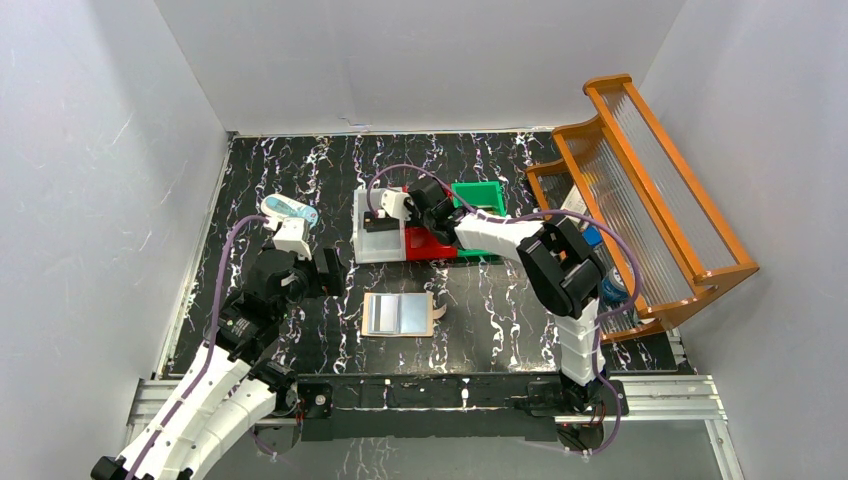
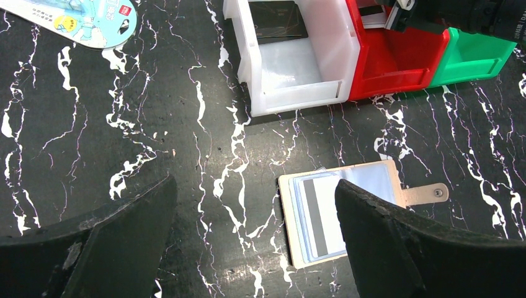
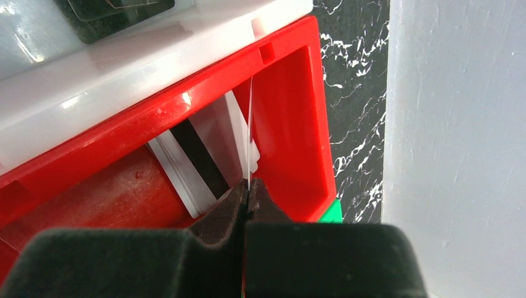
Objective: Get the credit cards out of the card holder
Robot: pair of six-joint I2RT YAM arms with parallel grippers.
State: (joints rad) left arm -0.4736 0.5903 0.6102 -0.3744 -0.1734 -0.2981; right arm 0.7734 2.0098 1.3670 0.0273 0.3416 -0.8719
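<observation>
Top view: the card holder (image 1: 400, 313) is lying open on the counter (image 1: 480, 300), near the middle. Left wrist view: the left fingers (image 2: 118, 242) are hanging spread wide above it. Right wrist view: the right fingers (image 3: 223, 217) are pinching 1 credit card (image 3: 249, 143) edge-on inside the red bin (image 3: 291, 124), beyond the holder.

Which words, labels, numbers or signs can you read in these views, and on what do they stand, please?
Nothing is legible.
Pale blue printed packet: red logo and small lettering, too blurred.
Black card in the white plastic bin: faint marks, unreadable.
Grey card in the open beige card holder: dark stripe only, no text.
</observation>
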